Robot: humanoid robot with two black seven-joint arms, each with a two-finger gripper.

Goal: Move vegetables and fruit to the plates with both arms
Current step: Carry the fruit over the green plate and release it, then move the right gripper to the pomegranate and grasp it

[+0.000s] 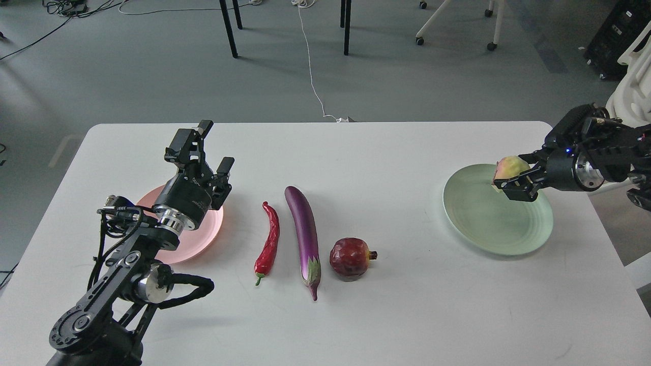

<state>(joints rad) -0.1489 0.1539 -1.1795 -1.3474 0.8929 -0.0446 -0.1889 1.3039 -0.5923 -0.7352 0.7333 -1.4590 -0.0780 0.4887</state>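
The left gripper [213, 147] is held open above the smooth pink plate [211, 229]. On the white worktop [407, 315], a wrinkled chili [269, 242] and glossy eggplant [303, 235] are laid lengthwise, stems near; a pomegranate [351, 257] sits beside. A lumpy yellow-green fruit [510, 167] is clamped in the right gripper [513, 185] over the ridged green plate [488, 223].

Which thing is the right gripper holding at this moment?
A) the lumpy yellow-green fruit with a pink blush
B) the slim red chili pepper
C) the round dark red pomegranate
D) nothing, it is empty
A: the right gripper is closed on the lumpy yellow-green fruit with a pink blush, above the pale mint green round plate, while the other produce lies on the white table.
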